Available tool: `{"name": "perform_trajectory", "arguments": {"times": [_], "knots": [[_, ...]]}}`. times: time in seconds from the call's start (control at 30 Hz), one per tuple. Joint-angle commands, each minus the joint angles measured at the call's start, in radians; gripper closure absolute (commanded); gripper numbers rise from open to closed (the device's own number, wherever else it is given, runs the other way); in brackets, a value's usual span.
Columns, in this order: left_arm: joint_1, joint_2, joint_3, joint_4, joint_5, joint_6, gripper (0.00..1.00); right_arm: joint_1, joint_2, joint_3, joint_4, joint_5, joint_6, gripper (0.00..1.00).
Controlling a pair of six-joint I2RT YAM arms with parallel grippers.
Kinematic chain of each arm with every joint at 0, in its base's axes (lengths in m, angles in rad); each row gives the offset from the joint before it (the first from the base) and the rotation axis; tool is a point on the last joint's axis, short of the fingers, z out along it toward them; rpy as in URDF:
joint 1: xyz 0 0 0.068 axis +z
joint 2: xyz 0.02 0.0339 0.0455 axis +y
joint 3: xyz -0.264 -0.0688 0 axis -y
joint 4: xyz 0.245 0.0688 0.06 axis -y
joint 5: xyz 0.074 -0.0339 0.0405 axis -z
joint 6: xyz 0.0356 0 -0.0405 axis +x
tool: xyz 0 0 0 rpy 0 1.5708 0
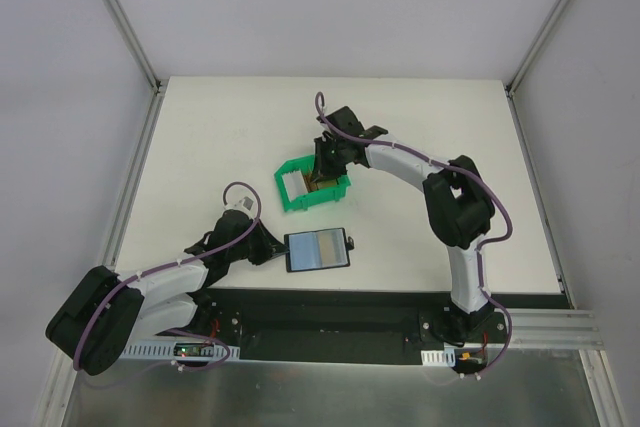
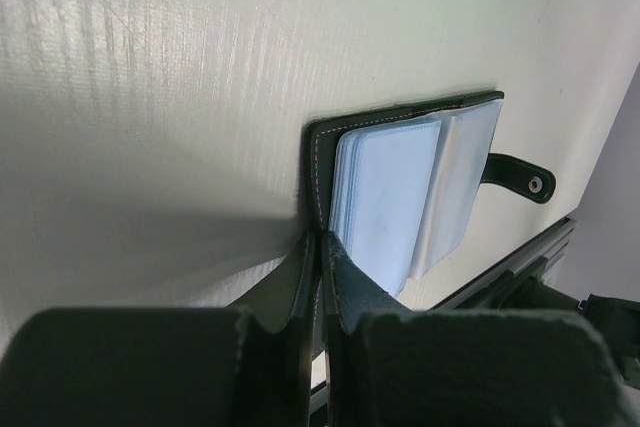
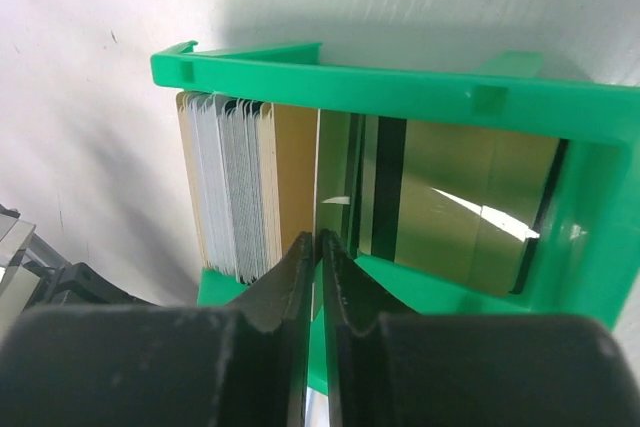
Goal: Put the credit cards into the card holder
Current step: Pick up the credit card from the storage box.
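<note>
Black folding leather card holder (image 2: 395, 182) clamped by its cover edge between left gripper (image 2: 318, 242) fingers, thin gold credit card (image 3: 335, 167) pinched edge-on between right gripper (image 3: 318, 240) fingertips inside green plastic bin (image 3: 400, 92).

A green plastic bin (image 1: 310, 203) with an open front stands on the white surface (image 1: 430, 137), its rim (image 3: 400, 93) molded with small tabs. Grey metal struts (image 1: 120, 17) rise far left and far right of the bin. A black plate (image 1: 330, 308) lies well nearer than the bin.
</note>
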Motion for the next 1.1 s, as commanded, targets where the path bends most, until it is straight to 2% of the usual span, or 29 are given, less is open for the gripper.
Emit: {"name": "perform_trajectory", "arguments": {"times": [0.0,0.13,0.47,0.7,0.9,1.07], "knots": [[0.013,0.01,0.012,-0.011,0.014,0.029,1.0,0.005,-0.071,0.045,-0.022,0.037,-0.023,0.94],[0.013,0.005,0.011,-0.013,0.014,0.029,1.0,0.008,-0.058,0.056,-0.039,0.061,-0.034,1.0],[0.013,-0.018,0.004,-0.028,0.014,0.032,1.0,0.005,-0.136,0.045,-0.004,0.152,-0.071,1.0],[0.013,-0.053,-0.005,-0.056,0.007,0.037,1.0,-0.009,-0.212,0.013,-0.002,0.162,-0.066,1.0],[0.013,-0.088,-0.02,-0.079,-0.004,0.034,1.0,-0.022,-0.36,-0.107,0.063,0.127,-0.025,1.0],[0.013,-0.108,-0.029,-0.09,-0.012,0.034,1.0,-0.022,-0.549,-0.304,0.166,0.098,0.047,1.0]]}}
